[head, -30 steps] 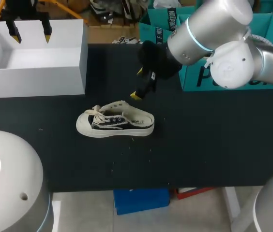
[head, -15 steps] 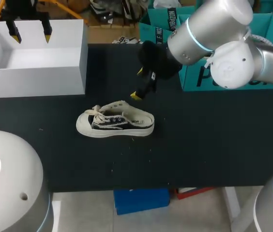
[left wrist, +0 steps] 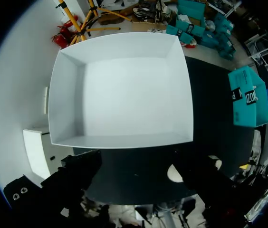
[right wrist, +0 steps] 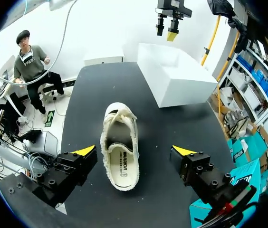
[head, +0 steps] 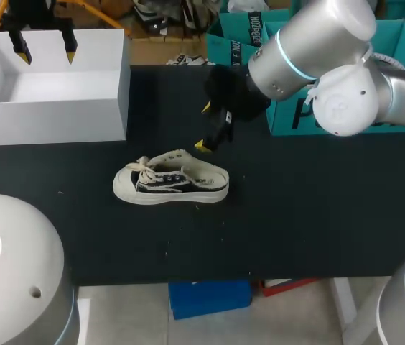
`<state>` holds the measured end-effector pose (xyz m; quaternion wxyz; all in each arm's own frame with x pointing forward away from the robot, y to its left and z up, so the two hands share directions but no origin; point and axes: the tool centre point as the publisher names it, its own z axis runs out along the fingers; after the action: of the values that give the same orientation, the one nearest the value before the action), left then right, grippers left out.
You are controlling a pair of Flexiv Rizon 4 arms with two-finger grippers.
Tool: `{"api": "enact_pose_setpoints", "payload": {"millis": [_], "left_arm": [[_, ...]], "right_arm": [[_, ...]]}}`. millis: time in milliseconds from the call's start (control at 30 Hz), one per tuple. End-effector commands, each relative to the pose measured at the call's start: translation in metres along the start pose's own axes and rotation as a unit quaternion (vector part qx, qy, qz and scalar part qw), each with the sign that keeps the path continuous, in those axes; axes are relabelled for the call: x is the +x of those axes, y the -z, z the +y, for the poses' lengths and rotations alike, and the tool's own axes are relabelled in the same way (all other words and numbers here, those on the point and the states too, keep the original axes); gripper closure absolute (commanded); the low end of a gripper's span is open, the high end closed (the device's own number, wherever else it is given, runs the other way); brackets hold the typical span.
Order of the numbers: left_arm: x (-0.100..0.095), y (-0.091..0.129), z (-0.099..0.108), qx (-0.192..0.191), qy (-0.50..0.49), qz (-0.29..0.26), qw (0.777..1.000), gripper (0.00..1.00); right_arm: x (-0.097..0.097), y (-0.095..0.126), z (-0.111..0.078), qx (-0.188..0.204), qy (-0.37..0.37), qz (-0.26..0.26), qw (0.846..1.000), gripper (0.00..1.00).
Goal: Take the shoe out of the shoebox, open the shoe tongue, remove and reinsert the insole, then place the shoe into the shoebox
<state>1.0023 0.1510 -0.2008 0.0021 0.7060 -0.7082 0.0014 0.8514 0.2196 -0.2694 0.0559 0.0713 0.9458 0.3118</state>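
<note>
Head view: a black surface (head: 317,215) carries an open white shoebox (head: 52,118) at its far left corner and a cream-and-black sneaker (head: 170,183) near the middle, toe toward the left edge. The left hand (head: 45,52) hangs over the shoebox, fingers spread. The right arm (head: 317,50) enters from the right, and the right hand (head: 204,127), fingers spread, hovers just behind the sneaker's heel.

Left wrist view: the shoebox lies ahead of the spread fingers.

Right wrist view: the sneaker stands upright between the yellow tips, clear of both, heel nearest.

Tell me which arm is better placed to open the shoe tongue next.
Right, most likely. The right hand hangs open close by the shoe, which lies lined up between its fingers in the wrist view. The left hand hangs open over the empty shoebox, away from the shoe.
</note>
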Motion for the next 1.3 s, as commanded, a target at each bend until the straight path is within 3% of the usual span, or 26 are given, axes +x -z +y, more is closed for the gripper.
{"api": "enact_pose_setpoints", "payload": {"millis": [33, 267, 500, 1300], "left_arm": [[0.001, 0.0, 0.001, 0.0, 0.001, -0.001, 1.0, 0.0], [0.001, 0.0, 0.001, 0.0, 0.001, -0.001, 1.0, 0.0], [0.001, 0.0, 0.001, 0.0, 0.001, -0.001, 1.0, 0.0], [0.001, 0.0, 0.001, 0.0, 0.001, -0.001, 1.0, 0.0]], "right_arm": [[0.007, -0.001, -0.013, -0.026, 0.014, 0.003, 1.0, 0.0], [0.015, -0.02, -0.03, -0.07, 0.06, 0.024, 0.995, 0.0], [0.021, -0.041, -0.046, -0.089, 0.066, 0.038, 0.993, 0.0], [0.034, -0.095, -0.091, -0.12, 0.021, 0.038, 0.992, 0.0]]}}
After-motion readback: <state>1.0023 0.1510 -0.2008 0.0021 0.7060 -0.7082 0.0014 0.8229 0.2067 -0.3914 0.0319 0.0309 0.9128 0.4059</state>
